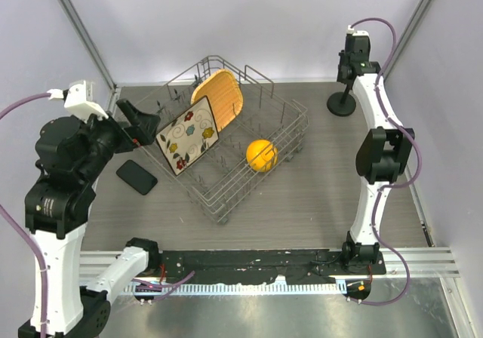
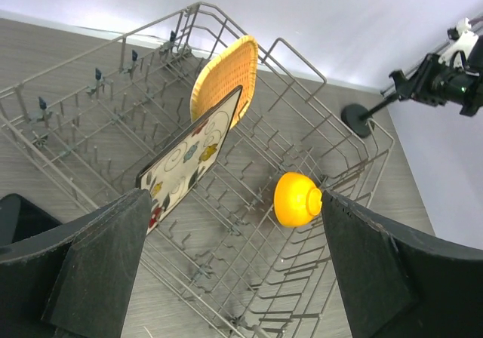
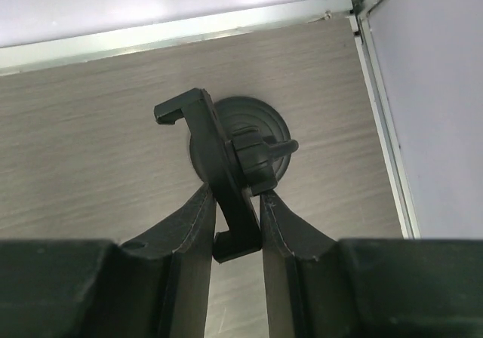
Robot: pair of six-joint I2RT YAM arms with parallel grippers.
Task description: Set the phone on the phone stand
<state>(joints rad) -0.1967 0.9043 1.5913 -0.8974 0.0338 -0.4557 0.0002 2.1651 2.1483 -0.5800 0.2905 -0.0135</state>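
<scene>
The phone (image 1: 136, 176), a flat black slab, lies on the table at the left, in front of the dish rack's left corner. The phone stand (image 1: 342, 104) stands at the far right; its round base also shows in the left wrist view (image 2: 356, 118). My right gripper (image 3: 238, 195) is shut on the stand's holder head (image 3: 207, 145), above the disc base (image 3: 260, 119). My left gripper (image 1: 147, 127) is open and empty, up above the table just behind the phone, by the rack's left side. In its wrist view the wide-apart fingers (image 2: 98, 262) frame the rack.
A wire dish rack (image 1: 290, 127) fills the middle of the table. It holds a floral square plate (image 1: 189, 134), an orange woven plate (image 1: 219, 96) and an orange bowl (image 1: 261, 155). Enclosure walls stand behind and on both sides.
</scene>
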